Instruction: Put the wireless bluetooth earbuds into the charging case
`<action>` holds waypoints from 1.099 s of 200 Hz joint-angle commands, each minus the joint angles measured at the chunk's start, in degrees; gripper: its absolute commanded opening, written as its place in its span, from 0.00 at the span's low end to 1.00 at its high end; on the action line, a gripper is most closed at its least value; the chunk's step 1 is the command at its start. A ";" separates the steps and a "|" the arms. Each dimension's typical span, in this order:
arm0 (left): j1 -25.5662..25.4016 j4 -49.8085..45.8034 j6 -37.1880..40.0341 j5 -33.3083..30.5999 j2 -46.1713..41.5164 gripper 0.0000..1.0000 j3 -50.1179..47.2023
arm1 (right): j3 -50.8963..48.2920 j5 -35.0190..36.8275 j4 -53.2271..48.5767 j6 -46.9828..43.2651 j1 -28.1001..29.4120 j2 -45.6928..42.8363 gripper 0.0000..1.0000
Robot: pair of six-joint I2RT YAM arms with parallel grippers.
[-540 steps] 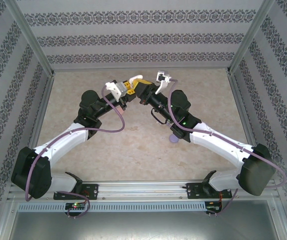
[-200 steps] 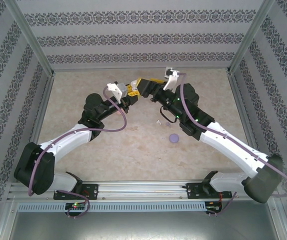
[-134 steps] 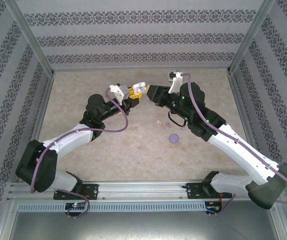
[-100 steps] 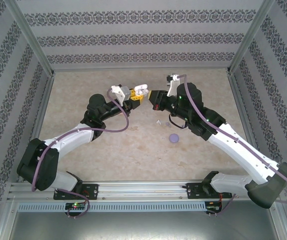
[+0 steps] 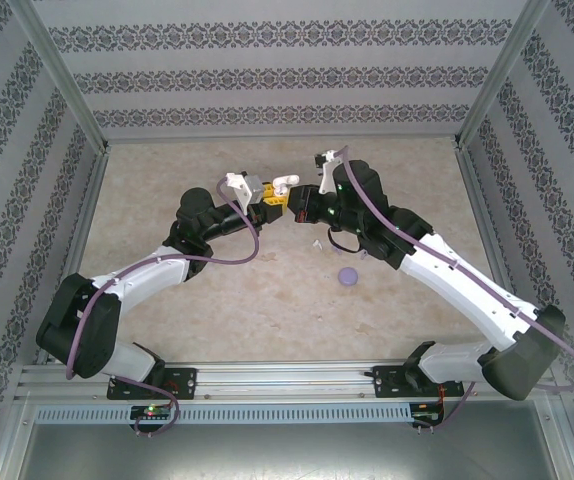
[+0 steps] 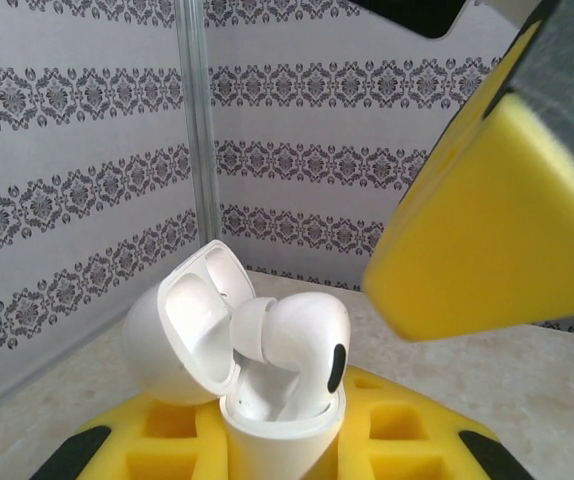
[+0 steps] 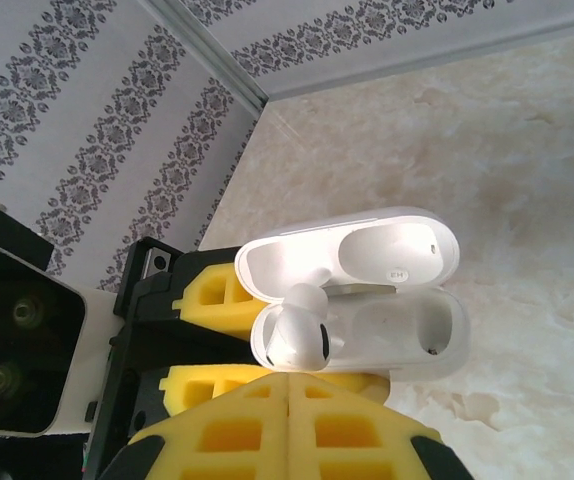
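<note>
Fingers: right fingers pressed together, nothing between them; a second ago they stood wide. Left fingers pinch the charging case by its base, lid swung open.

One white earbud sits in the socket nearer the left fingers, head standing proud of the rim. The other socket is bare.

Reading: the bud has been let go into the case but is probably not pushed home yet. Right fingers hang just beside the bud, apart from it, tips aimed at the case. Case held up off the counter, toward its far side.

Likely next: a press with the closed tips.
</note>
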 commanded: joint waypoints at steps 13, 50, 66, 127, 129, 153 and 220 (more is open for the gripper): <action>-0.81 1.57 -0.87 1.73 0.12 0.00 0.98 | 2.59 -1.34 0.06 0.54 -0.34 1.15 0.00; -0.85 1.73 -0.96 1.82 0.29 0.00 0.98 | 3.46 -1.85 0.38 0.75 -0.30 2.09 0.00; -0.85 1.74 -1.13 1.91 0.45 0.00 1.04 | 3.84 -2.17 0.54 0.77 -0.34 2.60 0.00; -0.81 1.74 -1.05 1.82 0.32 0.00 1.03 | 5.46 -3.09 0.30 1.12 -0.67 3.62 0.00; -0.81 1.69 -0.98 1.80 0.35 0.00 1.03 | 5.45 -3.14 0.36 1.12 -0.65 3.50 0.00; -0.82 1.76 -0.78 1.83 0.30 0.00 1.07 | 5.01 -2.94 0.47 1.29 -0.68 1.02 0.00; -0.84 2.35 -1.05 1.96 0.12 0.00 0.76 | 5.99 -0.08 -1.82 -0.02 -1.63 -0.65 0.00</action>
